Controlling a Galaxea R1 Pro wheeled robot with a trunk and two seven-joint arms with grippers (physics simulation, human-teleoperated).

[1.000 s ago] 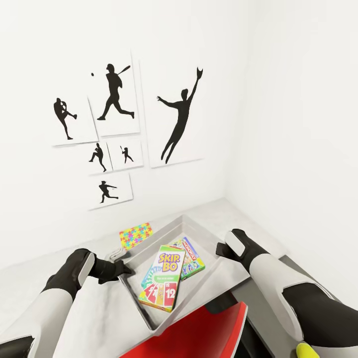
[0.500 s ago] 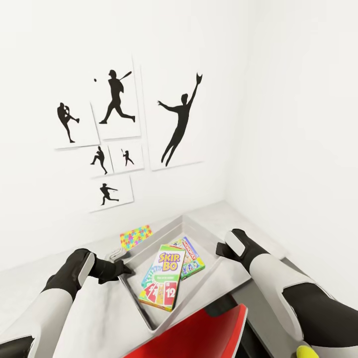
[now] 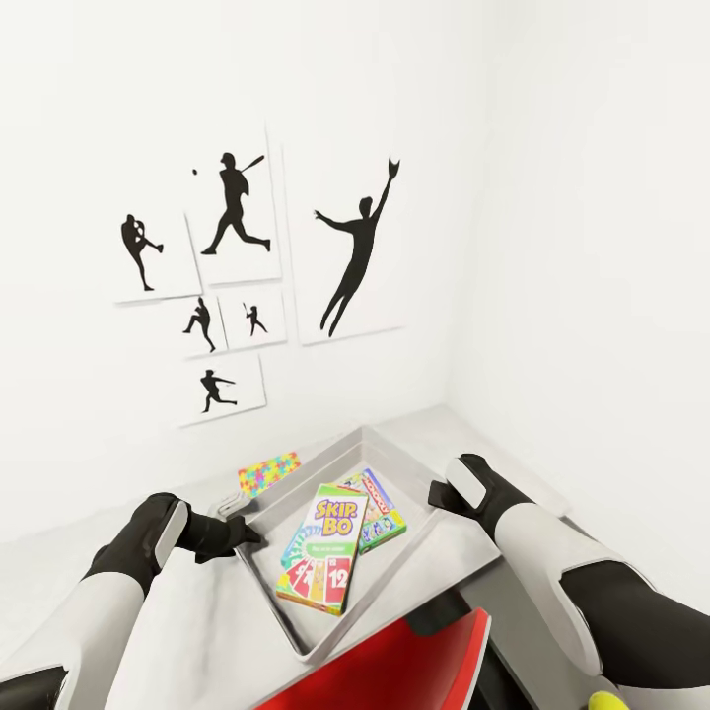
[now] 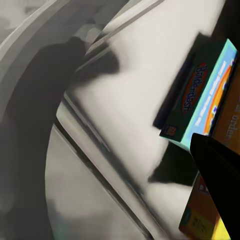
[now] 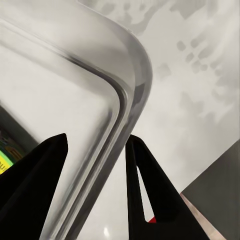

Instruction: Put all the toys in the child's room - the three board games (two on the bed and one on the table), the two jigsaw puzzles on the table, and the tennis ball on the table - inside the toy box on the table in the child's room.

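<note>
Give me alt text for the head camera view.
Two black grippers, left and right, grip opposite rims of a clear toy box holding a Skip-Bo box on a grey table, beneath baseball silhouette pictures.

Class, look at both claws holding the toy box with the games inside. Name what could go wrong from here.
1. Each claw, left and right, pinches just the rim of the toy box; it could slip.
2. The Skip-Bo box lies loose on another game box; a tilt may slide them.
3. A jigsaw puzzle sits outside the bin and could be forgotten.
</note>
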